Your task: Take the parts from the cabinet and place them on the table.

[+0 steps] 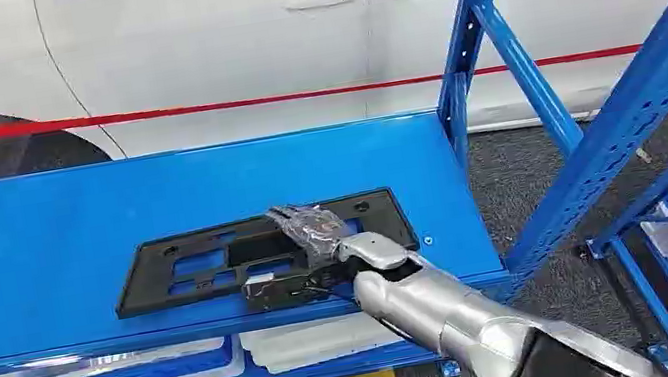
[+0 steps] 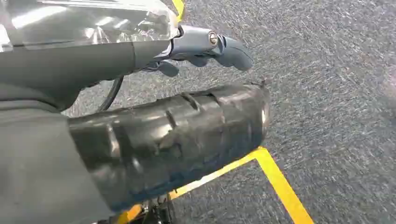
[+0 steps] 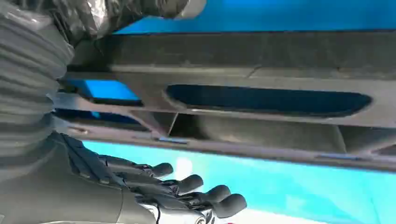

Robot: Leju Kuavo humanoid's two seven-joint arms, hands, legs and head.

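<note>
The black part (image 1: 259, 251) lies flat near the shelf's (image 1: 35, 246) front edge, within reach of the right hand (image 1: 317, 237) gripping its near rim (the left hand (image 2: 205, 49) hangs loosely curled, holding nothing).

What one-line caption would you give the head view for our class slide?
The robot's right hand rests on a black plastic panel lying flat on a blue shelf beside a white car.
</note>
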